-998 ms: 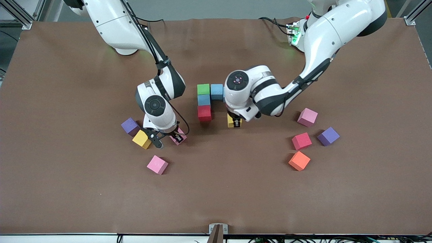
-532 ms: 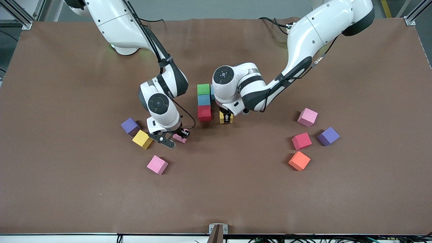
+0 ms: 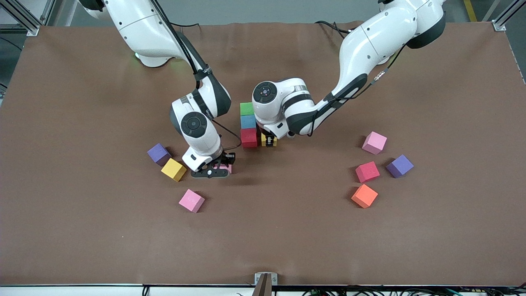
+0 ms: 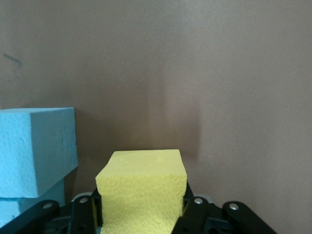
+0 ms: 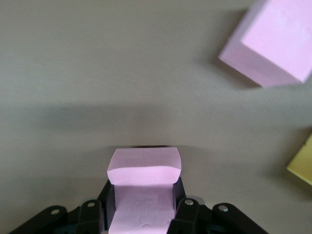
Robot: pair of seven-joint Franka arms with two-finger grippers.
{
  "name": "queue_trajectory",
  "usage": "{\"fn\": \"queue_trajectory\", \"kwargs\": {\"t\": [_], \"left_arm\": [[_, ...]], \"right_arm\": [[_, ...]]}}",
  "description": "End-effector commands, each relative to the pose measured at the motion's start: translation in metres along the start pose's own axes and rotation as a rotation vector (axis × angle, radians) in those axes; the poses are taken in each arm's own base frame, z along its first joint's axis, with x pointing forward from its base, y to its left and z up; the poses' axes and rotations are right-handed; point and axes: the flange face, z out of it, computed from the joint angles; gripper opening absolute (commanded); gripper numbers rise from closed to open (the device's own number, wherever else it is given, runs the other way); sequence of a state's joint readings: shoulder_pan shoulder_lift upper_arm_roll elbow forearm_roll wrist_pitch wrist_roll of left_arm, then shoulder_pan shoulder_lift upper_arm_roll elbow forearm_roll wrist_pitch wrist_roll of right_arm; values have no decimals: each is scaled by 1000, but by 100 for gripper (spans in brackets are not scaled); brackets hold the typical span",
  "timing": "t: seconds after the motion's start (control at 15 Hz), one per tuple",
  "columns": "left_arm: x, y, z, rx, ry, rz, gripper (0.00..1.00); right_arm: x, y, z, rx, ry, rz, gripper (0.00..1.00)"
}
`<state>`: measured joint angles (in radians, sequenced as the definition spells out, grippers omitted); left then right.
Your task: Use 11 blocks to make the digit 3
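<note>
A column of green (image 3: 247, 108), light blue (image 3: 248, 121) and red (image 3: 249, 137) blocks stands mid-table. My left gripper (image 3: 269, 142) is shut on a yellow block (image 3: 265, 140) right beside the red one. The left wrist view shows that yellow block (image 4: 144, 187) between the fingers of the left gripper (image 4: 141, 214), with light blue blocks (image 4: 36, 148) next to it. My right gripper (image 3: 218, 169) is shut on a pink block (image 3: 226, 167), seen squeezed in the right wrist view (image 5: 144, 187).
Loose blocks lie toward the right arm's end: purple (image 3: 158, 153), yellow (image 3: 173, 169) and pink (image 3: 191, 200). Toward the left arm's end lie pink (image 3: 374, 142), red (image 3: 367, 172), purple (image 3: 399, 165) and orange (image 3: 364, 195) blocks.
My left gripper carried the yellow block sideways until it stands beside the red block. My right gripper closed on the pink block, turned and shifted toward the middle.
</note>
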<state>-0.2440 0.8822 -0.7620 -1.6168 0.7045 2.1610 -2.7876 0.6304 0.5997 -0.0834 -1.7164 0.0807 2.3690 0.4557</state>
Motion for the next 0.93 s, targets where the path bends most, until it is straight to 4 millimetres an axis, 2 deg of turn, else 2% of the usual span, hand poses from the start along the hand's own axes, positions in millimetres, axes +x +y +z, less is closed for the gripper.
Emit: {"fn": "queue_trajectory", "kwargs": {"t": [0.0, 0.2, 0.47, 0.73, 0.86], "left_arm": [[-17, -6, 2, -10, -10, -181, 47], [-20, -6, 7, -7, -10, -181, 48], [-20, -5, 8, -12, -6, -184, 49], [-23, -4, 6, -20, -26, -180, 51], [-18, 0, 9, -30, -16, -179, 56]], "right_arm": [[-1, -13, -7, 21, 4, -41, 3], [-2, -24, -1, 21, 2, -17, 3], [1, -37, -2, 29, 14, 5, 3], [-6, -56, -4, 36, 22, -2, 3], [-8, -61, -4, 35, 24, -15, 3]]}}
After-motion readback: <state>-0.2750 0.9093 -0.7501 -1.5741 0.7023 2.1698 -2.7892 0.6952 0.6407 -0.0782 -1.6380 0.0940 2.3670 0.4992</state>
